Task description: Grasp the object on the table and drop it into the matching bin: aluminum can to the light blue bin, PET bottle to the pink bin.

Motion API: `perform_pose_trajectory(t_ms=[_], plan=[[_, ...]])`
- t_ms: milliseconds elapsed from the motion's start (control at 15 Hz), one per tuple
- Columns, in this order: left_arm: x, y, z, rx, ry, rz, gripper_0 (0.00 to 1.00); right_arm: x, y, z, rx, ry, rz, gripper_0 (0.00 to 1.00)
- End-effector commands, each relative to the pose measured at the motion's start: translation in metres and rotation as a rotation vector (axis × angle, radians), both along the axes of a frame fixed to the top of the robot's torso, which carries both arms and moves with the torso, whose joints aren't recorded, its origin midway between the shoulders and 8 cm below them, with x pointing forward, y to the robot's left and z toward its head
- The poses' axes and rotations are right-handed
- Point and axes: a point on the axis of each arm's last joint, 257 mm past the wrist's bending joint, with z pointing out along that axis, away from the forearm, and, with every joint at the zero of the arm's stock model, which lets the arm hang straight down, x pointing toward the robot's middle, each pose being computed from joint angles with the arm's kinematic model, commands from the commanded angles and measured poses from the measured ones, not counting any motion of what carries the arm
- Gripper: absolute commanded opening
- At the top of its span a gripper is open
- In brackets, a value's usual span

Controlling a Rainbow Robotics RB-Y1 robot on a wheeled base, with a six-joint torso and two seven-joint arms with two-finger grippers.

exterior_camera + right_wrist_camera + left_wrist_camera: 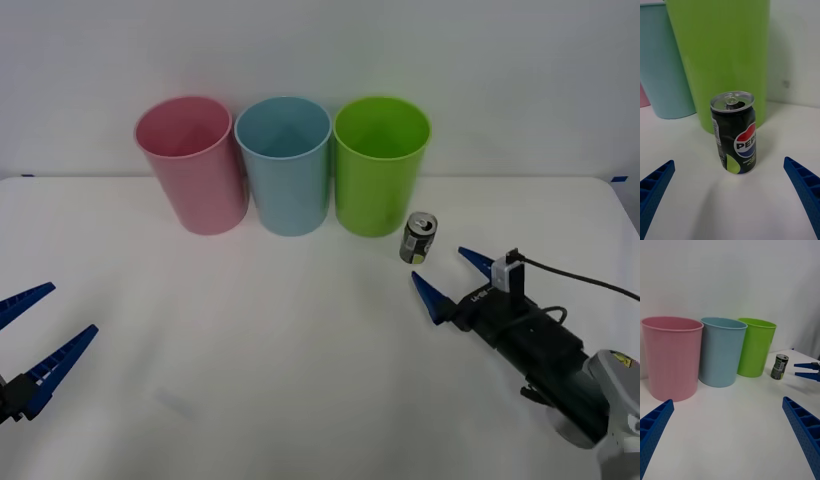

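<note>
Presently the right gripper [447, 271] stands with its jaws released and spread wide, low over the tabletop [280, 340], with the aluminum can [419, 238] just ahead of the blue tips and roughly centred on the gap between them, not yet touched. The can stands upright on its base, just beside the foot of the green bin [381, 165], close but whether touching cannot be told. Its tab is lifted and the mouth is open, so it is judged likely empty: light, easily tipped by a glancing finger, with thin walls that would dent under a hard squeeze and a smooth printed skin that may slip. Judged best hold is across the mid-body, the jaws closing on opposite sides of the cylinder, below the rim and with moderate force. The left gripper [35, 345] waits at the near left of the tabletop, jaws likewise released, well apart from the can. At the far side stand the pink bin [192, 165], the light blue bin [287, 165] and the green one in a row, close together; what shows of their interiors holds nothing.
</note>
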Motion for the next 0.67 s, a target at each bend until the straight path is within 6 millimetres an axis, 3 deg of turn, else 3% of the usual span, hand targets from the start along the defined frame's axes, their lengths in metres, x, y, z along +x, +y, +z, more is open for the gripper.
perform_pose_trajectory(t_ms=[67,667], plan=[[0.0,0.0,0.0,0.0,0.0,0.0,1.0,0.019,0.013,0.0,0.008,0.008,-0.007,1.0],[0.0,0.0,0.0,0.0,0.0,0.0,1.0,0.062,0.04,-0.002,-0.007,0.039,-0.046,1.0]])
